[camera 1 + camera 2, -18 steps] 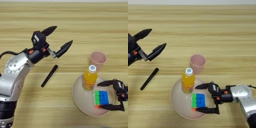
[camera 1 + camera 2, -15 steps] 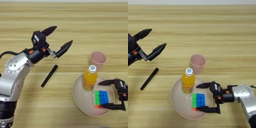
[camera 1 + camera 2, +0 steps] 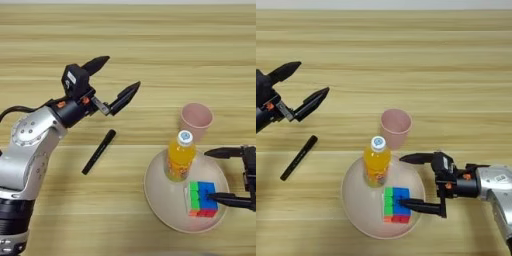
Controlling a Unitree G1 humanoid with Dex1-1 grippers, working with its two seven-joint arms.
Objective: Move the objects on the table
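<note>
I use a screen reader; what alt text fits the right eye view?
A plate on a wooden table holds an orange bottle and a colourful cube, with the open right gripper beside the cube. A pink cup stands behind; a black marker lies left, below the open left gripper.

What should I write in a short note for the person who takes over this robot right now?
Left gripper: open, holding nothing, above the table beyond the black marker pen.
Right gripper: open beside the colour cube, one finger touching or nearly touching its right side.
Beige plate holds the cube and the upright orange-drink bottle. Pink cup stands upright just behind the plate.
Done: bottle and cube on plate.
Left: marker and cup are off the plate.
</note>
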